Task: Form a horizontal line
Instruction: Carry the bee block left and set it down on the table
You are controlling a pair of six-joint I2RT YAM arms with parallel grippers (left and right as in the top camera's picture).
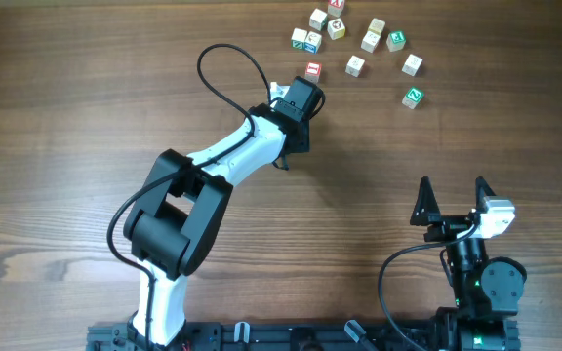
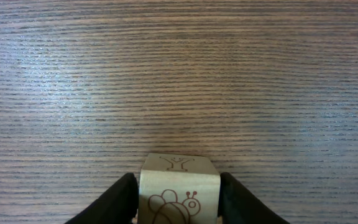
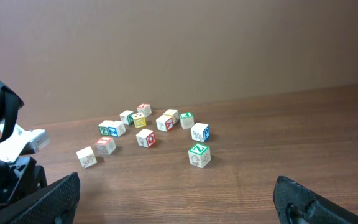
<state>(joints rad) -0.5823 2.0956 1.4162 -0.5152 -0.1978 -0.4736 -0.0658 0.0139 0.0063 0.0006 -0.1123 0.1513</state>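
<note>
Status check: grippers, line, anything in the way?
Left gripper shut on a cube. Right gripper open, parked. No line yet, other cubes scattered. Nothing blocking.

The desk [image 2: 179, 74] is smooth brown wood with a fine streaky grain and a soft sheen under the light. The letter cube [image 2: 179, 190] in the left end effector [image 2: 179, 202] is pale bare wood, matt, printed in brown line. Its fingers [image 2: 114, 202] look like matt black plastic. The scattered cubes [image 3: 148, 130] are pale wood with glossy colour-painted faces. The left arm [image 1: 242, 151] wears smooth white and black shells.
</note>
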